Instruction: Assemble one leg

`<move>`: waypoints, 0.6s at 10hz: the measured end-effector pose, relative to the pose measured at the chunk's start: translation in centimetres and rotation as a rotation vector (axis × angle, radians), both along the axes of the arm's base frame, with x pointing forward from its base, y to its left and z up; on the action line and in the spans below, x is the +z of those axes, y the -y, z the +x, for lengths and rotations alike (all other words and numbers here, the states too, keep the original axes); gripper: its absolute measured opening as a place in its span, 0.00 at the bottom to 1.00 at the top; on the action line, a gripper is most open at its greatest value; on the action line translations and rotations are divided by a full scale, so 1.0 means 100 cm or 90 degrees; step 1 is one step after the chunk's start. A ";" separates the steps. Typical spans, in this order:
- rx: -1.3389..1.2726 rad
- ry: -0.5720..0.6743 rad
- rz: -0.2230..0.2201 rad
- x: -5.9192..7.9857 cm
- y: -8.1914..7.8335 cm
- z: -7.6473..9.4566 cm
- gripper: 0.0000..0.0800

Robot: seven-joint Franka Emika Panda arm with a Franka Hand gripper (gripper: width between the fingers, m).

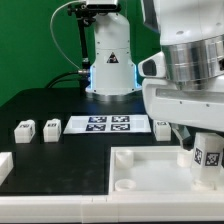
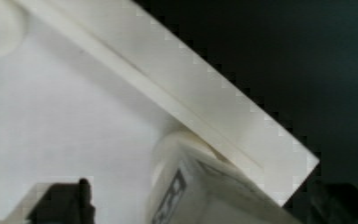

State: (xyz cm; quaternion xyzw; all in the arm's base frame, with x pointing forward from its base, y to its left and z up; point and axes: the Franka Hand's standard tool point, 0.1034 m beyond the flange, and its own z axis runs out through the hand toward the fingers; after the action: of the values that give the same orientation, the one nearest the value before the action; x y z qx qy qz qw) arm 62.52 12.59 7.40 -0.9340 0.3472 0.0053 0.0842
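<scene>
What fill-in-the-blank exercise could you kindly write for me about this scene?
1. Just off the marker board, toward the exterior view's left, ____ small legs sit side by side.
2. The gripper, with a tagged leg at its tip, hangs over the white panel on the exterior view's ____ side.
3. The table is coloured ____.
Missing words: two; right; black.
</scene>
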 end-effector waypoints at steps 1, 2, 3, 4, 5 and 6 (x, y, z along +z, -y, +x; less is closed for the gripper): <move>0.072 0.011 -0.004 -0.001 0.000 0.000 0.80; 0.144 0.022 -0.007 -0.001 0.001 0.000 0.81; 0.220 0.035 -0.012 -0.001 0.001 0.000 0.81; 0.358 0.056 -0.043 0.000 0.002 0.001 0.81; 0.413 0.068 -0.049 0.000 0.002 0.002 0.81; 0.410 0.068 -0.048 0.000 0.002 0.002 0.78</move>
State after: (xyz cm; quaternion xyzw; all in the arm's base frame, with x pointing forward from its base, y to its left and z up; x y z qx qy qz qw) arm 62.75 12.35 7.35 -0.9972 0.0287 -0.0300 0.0615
